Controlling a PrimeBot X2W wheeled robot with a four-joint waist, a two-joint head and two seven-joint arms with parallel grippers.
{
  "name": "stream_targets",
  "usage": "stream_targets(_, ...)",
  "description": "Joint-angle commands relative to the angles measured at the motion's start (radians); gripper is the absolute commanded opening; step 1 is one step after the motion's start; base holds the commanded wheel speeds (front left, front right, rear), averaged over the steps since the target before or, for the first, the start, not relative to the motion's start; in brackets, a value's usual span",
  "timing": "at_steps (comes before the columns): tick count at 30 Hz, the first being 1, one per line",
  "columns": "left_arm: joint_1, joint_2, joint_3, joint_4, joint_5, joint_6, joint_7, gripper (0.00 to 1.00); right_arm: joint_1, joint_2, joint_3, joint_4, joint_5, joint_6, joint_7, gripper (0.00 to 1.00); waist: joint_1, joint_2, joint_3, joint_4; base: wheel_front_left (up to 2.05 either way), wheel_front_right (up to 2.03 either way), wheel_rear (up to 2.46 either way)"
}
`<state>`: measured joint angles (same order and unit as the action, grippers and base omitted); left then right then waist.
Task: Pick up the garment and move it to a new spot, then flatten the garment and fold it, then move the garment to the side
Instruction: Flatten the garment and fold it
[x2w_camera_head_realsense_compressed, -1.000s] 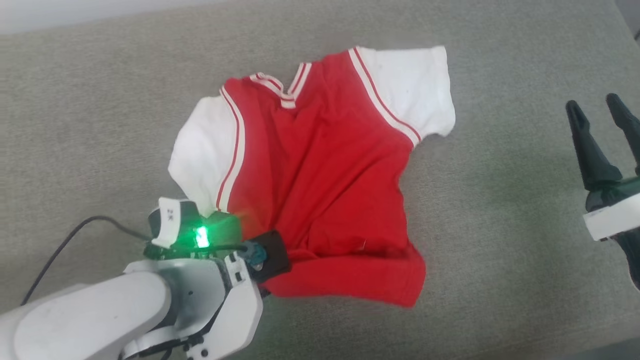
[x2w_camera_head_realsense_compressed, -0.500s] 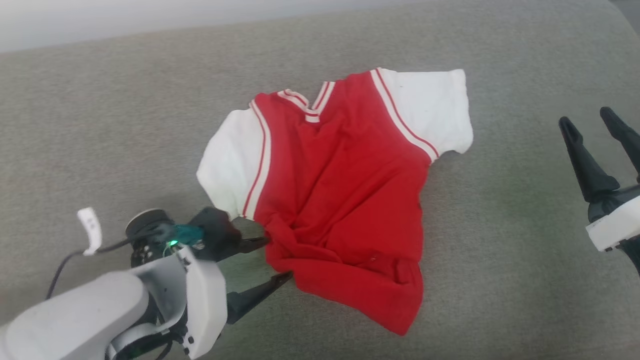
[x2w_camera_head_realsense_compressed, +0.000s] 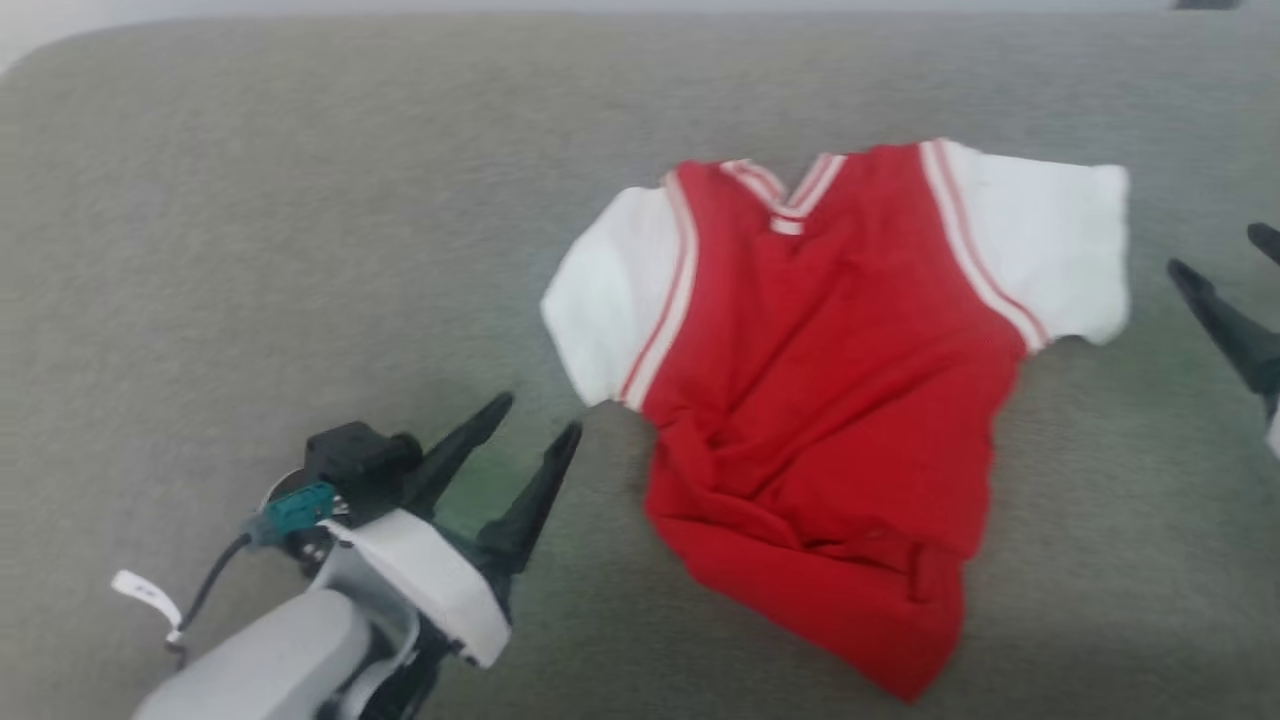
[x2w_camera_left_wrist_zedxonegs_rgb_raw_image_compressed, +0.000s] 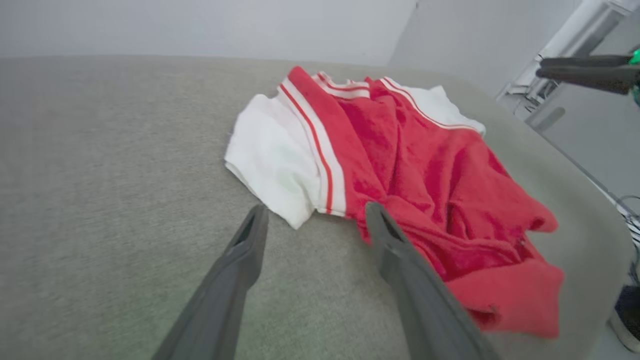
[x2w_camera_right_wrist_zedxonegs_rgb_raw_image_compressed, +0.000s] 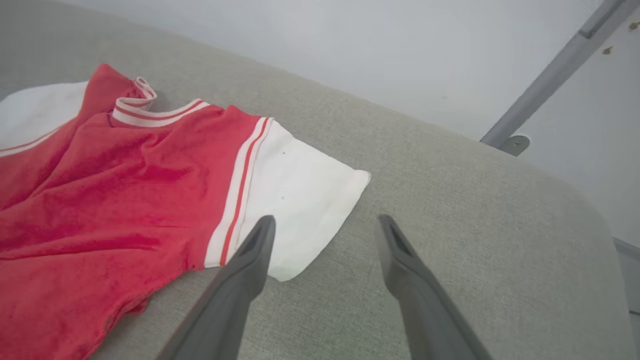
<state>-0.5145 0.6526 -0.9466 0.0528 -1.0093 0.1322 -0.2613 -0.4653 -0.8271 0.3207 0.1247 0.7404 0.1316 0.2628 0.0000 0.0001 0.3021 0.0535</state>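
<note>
The garment lies rumpled on grey-green fabric surface, pale wall behind.

Red garment with white sleeves (red-and-white striped trim), grey surface.

Entry: no legible text, label or number. The garment lies with a plain red face up. White tag on the cable: too blurred to read any marking.
</note>
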Motion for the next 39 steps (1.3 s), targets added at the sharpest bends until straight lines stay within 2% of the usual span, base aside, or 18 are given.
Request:
stream_targets(1, 0.019, -0.023, 0.031, 0.003, 0.034, 0.000, -0.003, 1.00, -0.022, -0.018, 0.015, 0.003, 0.012, -0.002, 0.015, 1.00, 0.0000, -0.0001, 0.033, 0.060, 0.00, 0.00, 0.00)
stream_targets(10, 0.203, -0.312, 0.407, 0.029, 0.337, -0.127, -0.005, 1.00, -0.255, -0.241, 0.265, 0.017, 0.102, -0.002, 0.216, 1.00, 0.0000, -0.0001, 0.137, 0.206, 0.00, 0.00, 0.00)
stream_targets(16, 0.242, -0.459, 0.542, 0.054, 0.500, -0.213, -0.005, 1.00, -0.426, -0.321, 0.409, 0.043, 0.148, -0.002, 0.297, 1.00, 0.0000, -0.0001, 0.208, 0.279, 0.00, 0.00, 0.00)
stream_targets(22, 0.239, -0.543, 0.600, 0.038, 0.598, -0.258, -0.005, 1.00, -0.565, -0.348, 0.555, 0.095, 0.185, -0.002, 0.341, 1.00, 0.0000, -0.0001, 0.257, 0.315, 0.00, 0.00, 0.00)
stream_targets(29, 0.221, -0.561, 0.597, 0.003, 0.626, -0.263, -0.005, 1.00, -0.631, -0.353, 0.684, 0.121, 0.228, -0.002, 0.391, 1.00, 0.0000, -0.0001, 0.277, 0.314, 0.00, 0.00, 0.00)
stream_targets(30, 0.216, -0.558, 0.592, -0.004, 0.617, -0.263, -0.005, 1.00, -0.637, -0.354, 0.703, 0.121, 0.241, -0.002, 0.403, 0.85, 0.0000, -0.0001, 0.278, 0.312, 0.00, 0.00, 0.00)
stream_targets(31, 0.207, -0.549, 0.587, -0.009, 0.610, -0.263, -0.005, 1.00, -0.644, -0.356, 0.720, 0.120, 0.253, -0.002, 0.412, 0.50, 0.0000, -0.0001, 0.280, 0.309, 0.00, 0.00, 0.00)
stream_targets(32, 0.193, -0.535, 0.581, -0.013, 0.610, -0.263, -0.005, 1.00, -0.653, -0.359, 0.736, 0.116, 0.260, -0.002, 0.420, 0.35, 0.0000, -0.0001, 0.281, 0.307, 0.00, 0.00, 0.00)
stream_targets(33, 0.177, -0.523, 0.572, -0.017, 0.609, -0.263, -0.005, 1.00, -0.664, -0.362, 0.749, 0.115, 0.265, -0.002, 0.421, 0.10, 0.0000, -0.0001, 0.284, 0.304, 0.00, 0.00, 0.00)
stream_targets(34, 0.156, -0.508, 0.561, -0.019, 0.607, -0.263, -0.005, 1.00, -0.675, -0.364, 0.758, 0.116, 0.269, -0.002, 0.421, 0.00, 0.0000, -0.0001, 0.287, 0.300, 0.00, 0.00, 0.00)
stream_targets(39, -0.033, -0.401, 0.448, 0.005, 0.574, -0.263, -0.002, 1.00, -0.734, -0.356, 0.808, 0.129, 0.288, -0.003, 0.408, 0.00, 0.0000, -0.0001, 0.309, 0.281, 0.00, 0.00, 0.00)
